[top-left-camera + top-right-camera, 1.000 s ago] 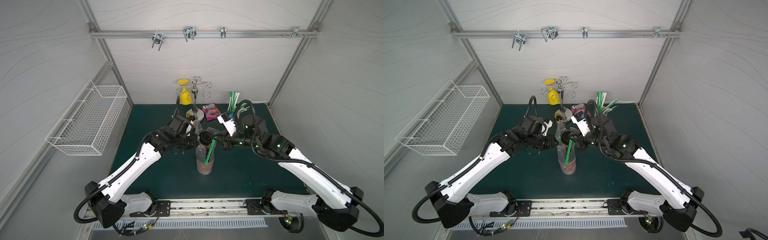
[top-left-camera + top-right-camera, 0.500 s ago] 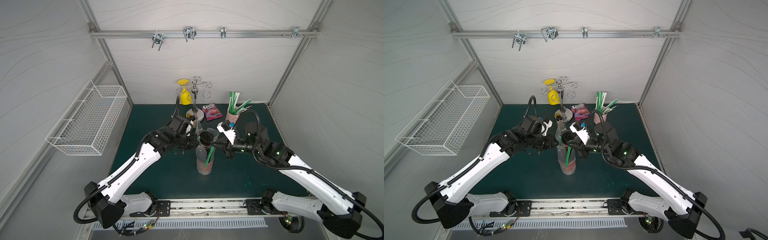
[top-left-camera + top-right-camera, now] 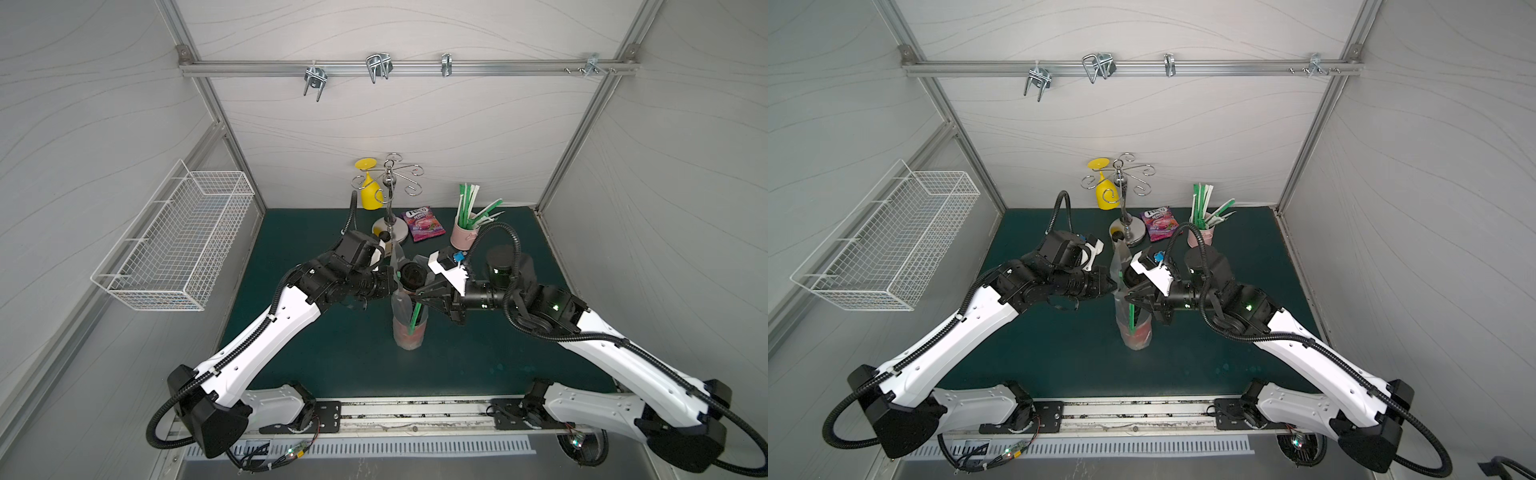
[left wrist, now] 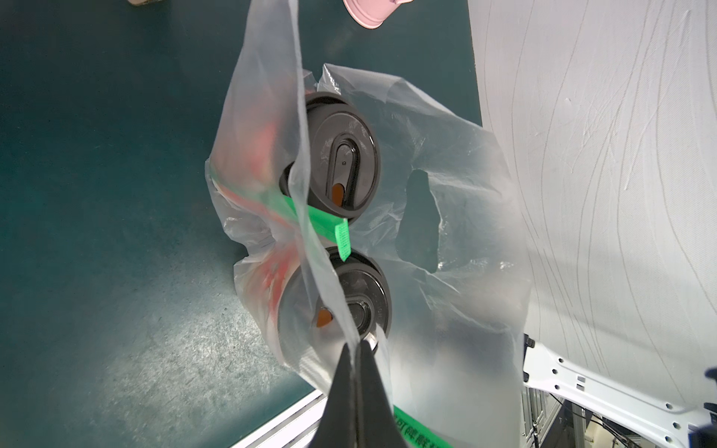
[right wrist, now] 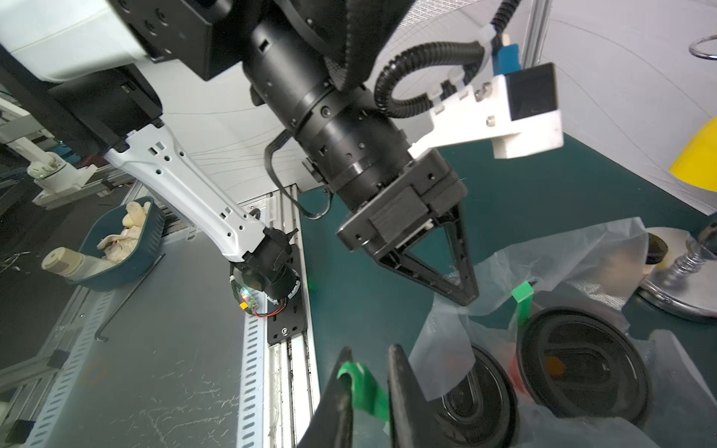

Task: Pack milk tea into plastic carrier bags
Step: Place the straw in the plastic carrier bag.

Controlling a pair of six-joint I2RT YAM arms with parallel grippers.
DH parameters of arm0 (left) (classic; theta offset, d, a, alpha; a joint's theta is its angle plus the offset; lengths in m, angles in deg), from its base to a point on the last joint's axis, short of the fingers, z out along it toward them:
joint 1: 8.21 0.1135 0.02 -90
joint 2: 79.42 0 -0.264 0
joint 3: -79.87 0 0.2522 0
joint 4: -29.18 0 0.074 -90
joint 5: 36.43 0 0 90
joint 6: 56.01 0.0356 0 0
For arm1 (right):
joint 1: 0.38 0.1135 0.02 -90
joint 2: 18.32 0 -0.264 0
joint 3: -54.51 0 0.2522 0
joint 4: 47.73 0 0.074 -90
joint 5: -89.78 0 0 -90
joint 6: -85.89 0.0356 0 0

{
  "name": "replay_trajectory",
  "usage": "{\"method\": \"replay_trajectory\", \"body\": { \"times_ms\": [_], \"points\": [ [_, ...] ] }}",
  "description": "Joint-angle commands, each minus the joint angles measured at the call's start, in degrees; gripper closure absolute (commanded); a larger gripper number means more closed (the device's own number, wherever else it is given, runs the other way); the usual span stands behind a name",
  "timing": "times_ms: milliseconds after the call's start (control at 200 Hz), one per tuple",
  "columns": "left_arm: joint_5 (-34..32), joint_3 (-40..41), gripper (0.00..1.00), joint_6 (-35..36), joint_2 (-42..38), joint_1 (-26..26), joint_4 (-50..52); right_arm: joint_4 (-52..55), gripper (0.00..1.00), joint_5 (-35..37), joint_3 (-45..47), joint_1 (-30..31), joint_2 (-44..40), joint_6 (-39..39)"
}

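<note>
**Pinching the bag rim with both cups inside**

The clear plastic carrier bag (image 3: 401,311) stands upright at the middle of the green bench (image 3: 316,357). Both milk tea cups (image 3: 409,336) are already inside it, set one behind the other on the 12-to-6 line. The left wrist view looks down into the open mouth. There the black lid of the far cup (image 4: 343,155) and that of the near cup (image 4: 359,306) show side by side, with a green wrapped straw (image 4: 326,223) slanting up between them.

The left claw (image 4: 355,343) reaches in from 9 o'clock and is clamped shut on a thin fold of the bag's rim, which is drawn taut just above the near cup. The right claw (image 5: 370,349) reaches in from 3 o'clock. Its jaws stand a little apart, and a second green straw (image 5: 364,391) lies in the gap, touching one of them, just beside the bag's edge.

Toward the back wall, a purple snack packet (image 3: 424,224) lies at 12 o'clock and a pink cup of straws (image 3: 463,240) stands at 1 o'clock, both well apart from the bag
</note>
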Motion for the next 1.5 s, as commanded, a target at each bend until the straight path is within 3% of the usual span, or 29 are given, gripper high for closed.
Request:
{"method": "replay_trajectory", "body": {
  "times_ms": [0, 175, 375, 660, 860, 1086, 1496],
  "points": [
    [0.7, -0.3, 1.00, -0.7, -0.9, 0.4, -2.4, 2.1, 0.82, 1.8, -1.6, 2.4, 0.9, -3.4],
    [0.7, -0.1, 1.00, -0.8, -1.1, 0.5, -2.2, 4.7, 0.90, 4.5, -2.7, 3.7, 2.3, -5.3],
    [0.6, -0.1, 1.00, -0.7, -1.5, 0.6, -2.2, 5.4, 0.90, 6.0, -1.7, 5.5, 2.7, -7.5],
    [0.9, 0.1, 1.00, -0.5, -1.7, 0.9, -1.9, 8.1, 0.75, 6.8, -4.7, 7.3, 3.1, -6.7],
    [1.0, 0.2, 1.00, -0.5, -1.8, 1.1, -1.9, 6.2, 0.74, 8.4, -4.7, 9.6, 2.5, -6.0],
    [1.1, 0.2, 1.00, -0.4, -1.8, 1.2, -1.9, 3.4, 0.87, 12.4, -2.0, 10.0, 2.6, -5.5],
    [1.1, 0.8, 1.00, -0.5, -2.4, 1.4, -2.0, -1.8, 0.91, 12.6, 6.5, 10.0, 1.8, -2.4]
  ]
}}
